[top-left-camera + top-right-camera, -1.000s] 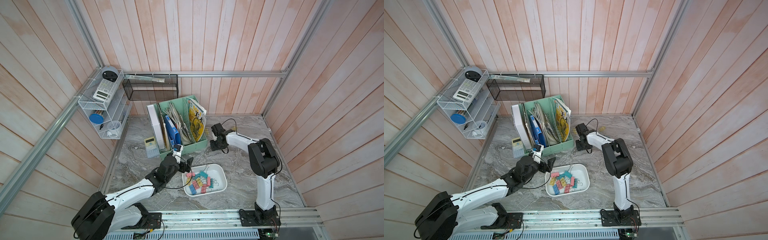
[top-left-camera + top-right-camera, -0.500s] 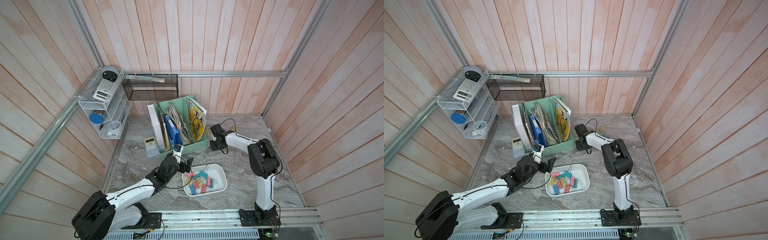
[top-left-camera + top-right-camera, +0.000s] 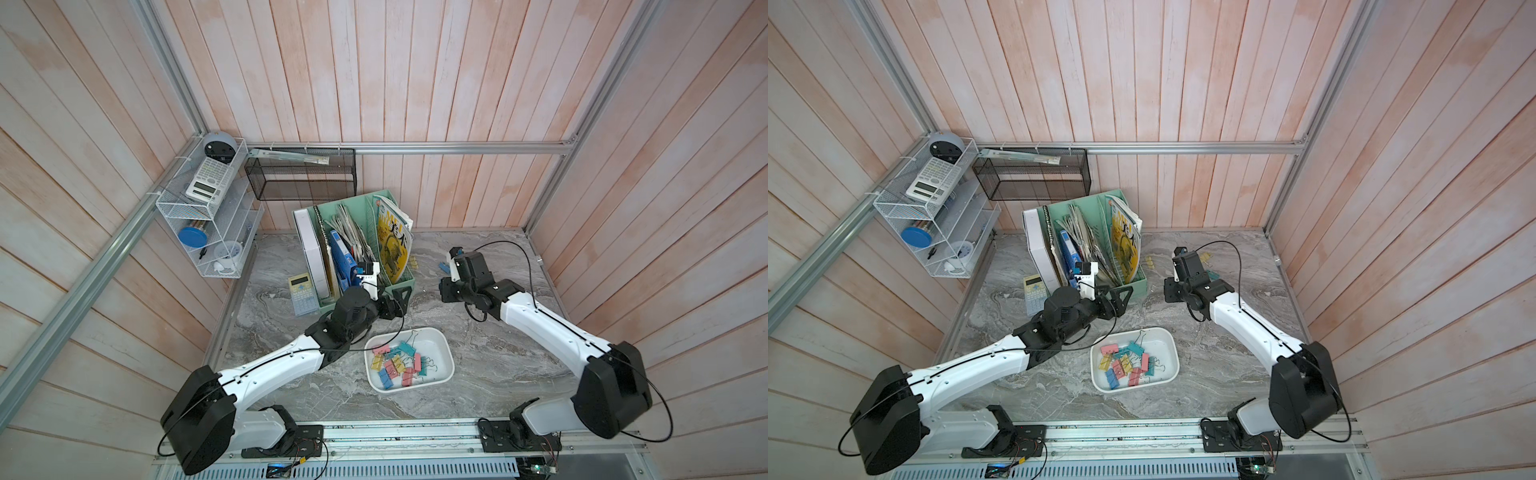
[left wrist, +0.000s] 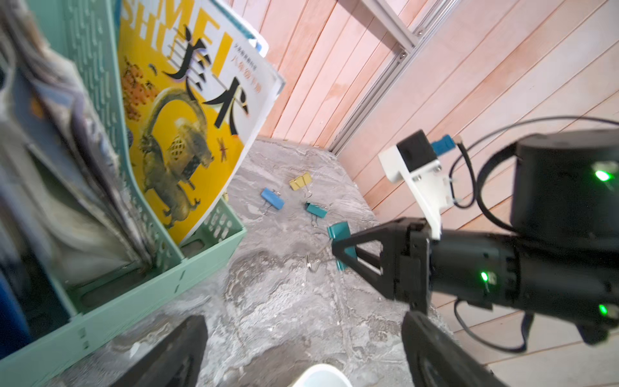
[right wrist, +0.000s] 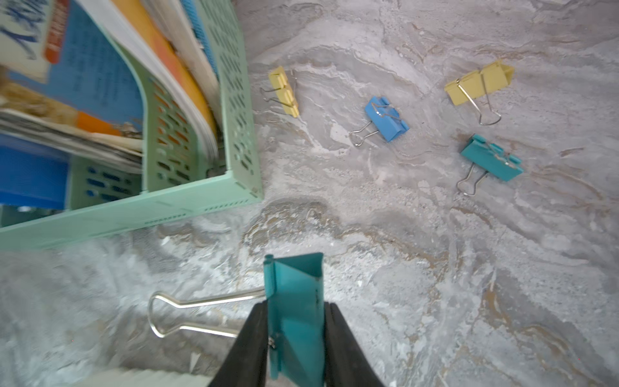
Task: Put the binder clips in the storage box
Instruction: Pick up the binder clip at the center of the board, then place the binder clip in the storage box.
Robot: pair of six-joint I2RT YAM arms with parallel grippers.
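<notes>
One teal binder clip (image 5: 294, 288) clamped in the right gripper (image 5: 294, 310), pick step judged done: next, carry to the storage box (image 3: 438, 353) at 7 o'clock of that gripper in a top view, already part-filled, and release; four loose binder clips (image 5: 387, 119) lie at 12 o'clock; left gripper (image 3: 395, 302) gaping, empty.

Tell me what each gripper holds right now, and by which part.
The right gripper pinches a teal binder clip across its folded body from spine to mouth edge. The left gripper is open and holds nothing.
</notes>
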